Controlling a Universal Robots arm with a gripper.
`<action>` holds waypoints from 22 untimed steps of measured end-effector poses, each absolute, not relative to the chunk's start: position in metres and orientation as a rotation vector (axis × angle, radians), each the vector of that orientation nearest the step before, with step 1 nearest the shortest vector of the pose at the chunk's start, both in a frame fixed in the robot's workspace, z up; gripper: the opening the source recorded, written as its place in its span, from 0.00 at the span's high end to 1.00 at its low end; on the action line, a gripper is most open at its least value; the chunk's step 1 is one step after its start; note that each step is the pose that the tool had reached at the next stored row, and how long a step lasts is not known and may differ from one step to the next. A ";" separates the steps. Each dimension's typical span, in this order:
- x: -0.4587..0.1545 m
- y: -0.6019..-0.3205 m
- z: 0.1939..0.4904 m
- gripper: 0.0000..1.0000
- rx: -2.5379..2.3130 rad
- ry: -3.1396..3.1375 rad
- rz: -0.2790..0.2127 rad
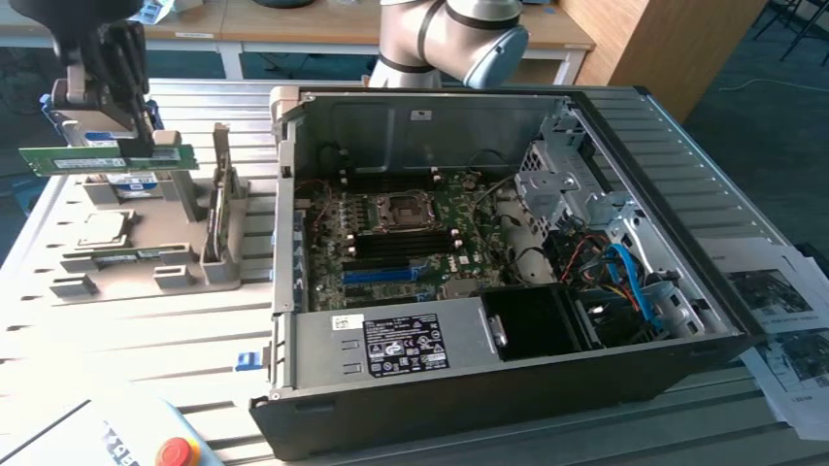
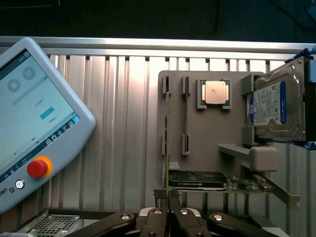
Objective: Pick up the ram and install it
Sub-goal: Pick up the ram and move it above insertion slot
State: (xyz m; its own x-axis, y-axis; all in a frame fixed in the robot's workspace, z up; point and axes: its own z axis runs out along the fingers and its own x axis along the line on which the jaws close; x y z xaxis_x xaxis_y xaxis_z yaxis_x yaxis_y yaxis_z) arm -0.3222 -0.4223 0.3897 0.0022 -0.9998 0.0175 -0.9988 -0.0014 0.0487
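The ram (image 1: 107,158), a thin green strip with a whitish label, hangs level in the air at the exterior view's far left. My gripper (image 1: 134,139) is shut on it from above. It floats over the grey parts holder (image 1: 143,272), well to the left of the open computer case (image 1: 492,388). In the wrist view my gripper (image 2: 167,196) has its black fingertips pressed together on the ram (image 2: 167,143), seen edge-on as a thin line running away from them. The blue slot (image 1: 383,275) lies on the motherboard (image 1: 441,218) inside the case.
The parts holder (image 2: 207,143) carries a processor (image 2: 216,92), a silver hard drive (image 2: 276,106) and an expansion card (image 2: 197,178). A teach pendant (image 2: 34,128) with a red stop button lies beside it. Papers (image 1: 793,311) lie to the right of the case.
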 end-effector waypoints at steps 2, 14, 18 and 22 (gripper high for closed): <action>-0.319 -0.423 0.390 0.88 2.190 -2.186 -0.034; -0.298 -0.425 0.390 0.88 2.190 -2.186 -0.034; -0.292 -0.426 0.390 0.88 2.190 -2.186 -0.034; -0.285 -0.426 0.390 0.88 2.190 -2.186 -0.034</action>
State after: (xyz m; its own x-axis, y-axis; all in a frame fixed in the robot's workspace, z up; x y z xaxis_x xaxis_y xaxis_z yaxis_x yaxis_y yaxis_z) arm -0.2847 -0.4264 0.3896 0.0022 -0.9998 0.0175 -0.9988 -0.0014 0.0487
